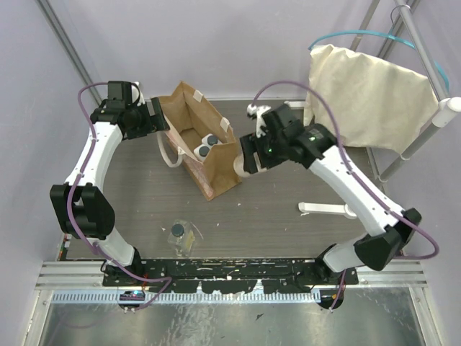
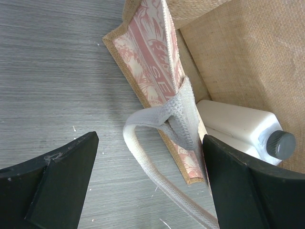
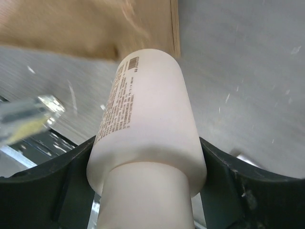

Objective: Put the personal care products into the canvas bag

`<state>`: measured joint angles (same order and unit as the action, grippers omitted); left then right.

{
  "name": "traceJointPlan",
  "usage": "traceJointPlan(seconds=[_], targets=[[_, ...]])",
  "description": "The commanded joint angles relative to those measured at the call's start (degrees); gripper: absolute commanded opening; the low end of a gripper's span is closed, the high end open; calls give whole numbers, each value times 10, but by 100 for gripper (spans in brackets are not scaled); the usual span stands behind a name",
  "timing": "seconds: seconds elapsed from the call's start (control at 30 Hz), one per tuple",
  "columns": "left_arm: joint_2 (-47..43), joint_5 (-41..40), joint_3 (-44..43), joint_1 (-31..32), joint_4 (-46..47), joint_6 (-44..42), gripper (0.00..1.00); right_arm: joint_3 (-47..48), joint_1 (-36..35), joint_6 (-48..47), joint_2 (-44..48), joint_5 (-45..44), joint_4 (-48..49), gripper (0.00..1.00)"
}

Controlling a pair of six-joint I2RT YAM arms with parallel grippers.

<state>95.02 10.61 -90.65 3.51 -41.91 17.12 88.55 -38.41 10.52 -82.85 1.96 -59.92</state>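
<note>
The tan canvas bag stands open at the middle of the table. Two white bottles with black caps lie inside it; one shows in the left wrist view. My left gripper is open, and in its wrist view its fingers straddle the bag's left wall and pale loop handle without closing on them. My right gripper is shut on the cream round bottle, held just off the bag's right side. The small black-capped item in clear wrap lies on the table near the front.
A large cream cloth sheet with teal cord hangs on a metal rack at the back right. A white flat object lies on the table under the right arm. The wrapped item also shows in the right wrist view.
</note>
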Motion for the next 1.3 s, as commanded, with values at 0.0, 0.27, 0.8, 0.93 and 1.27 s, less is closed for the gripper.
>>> traceJointPlan(seconds=[0.0,0.27,0.8,0.93,1.27], targets=[[-2,7,0,-2,11,1,98,109,15,-21,50,75,69,1],[4,2,-7,-3,14,2,98,290,26,-64,-27,158,166,1],[-19,14,11,-2,17,20,98,520,25,-100,-305,156,157,1],[-25,18,20,-3,18,30,98,530,24,-104,-342,146,167,1],[-48,19,38,-3,22,47,98,584,13,-129,-424,117,198,1]])
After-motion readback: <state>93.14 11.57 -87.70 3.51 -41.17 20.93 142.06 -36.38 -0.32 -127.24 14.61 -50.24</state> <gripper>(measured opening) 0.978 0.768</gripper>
